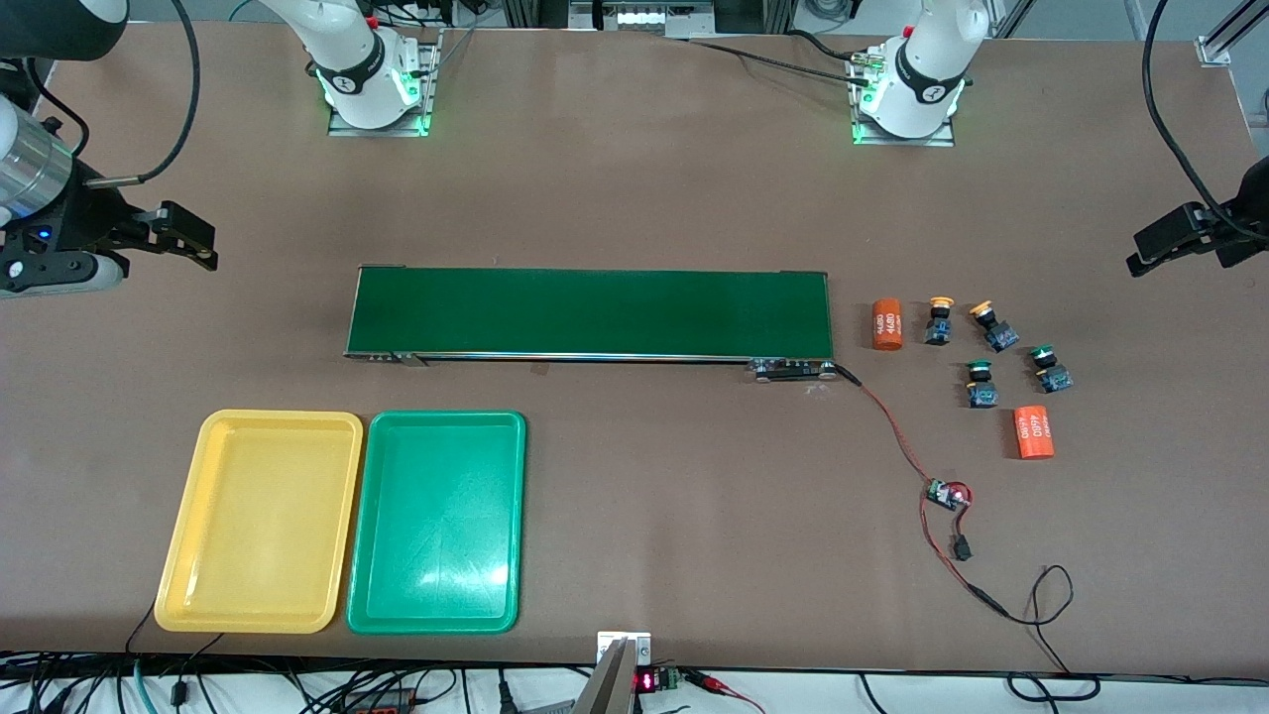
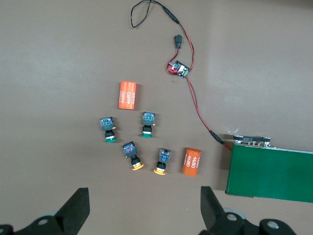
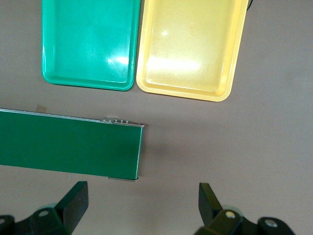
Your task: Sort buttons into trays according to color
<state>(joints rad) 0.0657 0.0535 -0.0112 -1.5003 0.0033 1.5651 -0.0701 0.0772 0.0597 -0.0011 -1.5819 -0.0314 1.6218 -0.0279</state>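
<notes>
Brown table carries dark green belt.

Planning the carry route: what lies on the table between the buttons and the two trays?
In the front view, the green belt and its red wiring lie between the buttons and trays.

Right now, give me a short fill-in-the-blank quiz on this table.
1. The yellow tray and the green tray hold ____ buttons.
2. Two buttons have yellow-orange caps and two have ____ caps.
3. The left end effector hangs with its fingers ____.
4. Between the trays and the buttons lies a long dark green ____.

Missing words: no; green; open; belt
</notes>
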